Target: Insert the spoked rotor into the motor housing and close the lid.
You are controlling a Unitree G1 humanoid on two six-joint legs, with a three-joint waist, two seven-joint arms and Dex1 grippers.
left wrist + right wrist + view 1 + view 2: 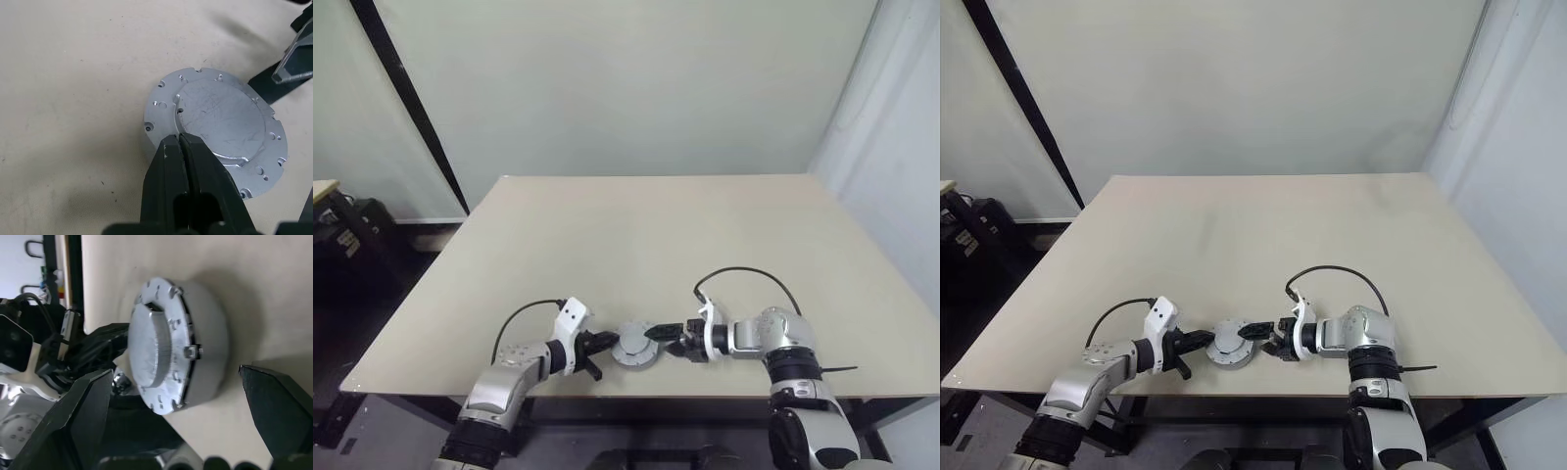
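Note:
The motor housing (634,354), a round silver-grey drum, stands on the table near the front edge. The lid (220,117), a flat silver plate with small holes and a raised round middle, lies on top and covers it. The spoked rotor is hidden. My left gripper (178,139) is shut, with nothing between its fingers, and its tips rest against the step of the lid's raised middle. My right gripper (176,374) comes from the other side and stands open, one finger (88,411) on each side of the housing, clear of its wall (208,342).
The beige table (656,235) stretches far behind the housing; its front edge (636,392) runs just below both grippers. A black cable (744,271) loops above my right wrist. Dark equipment (352,235) stands on the floor beyond the table's left edge.

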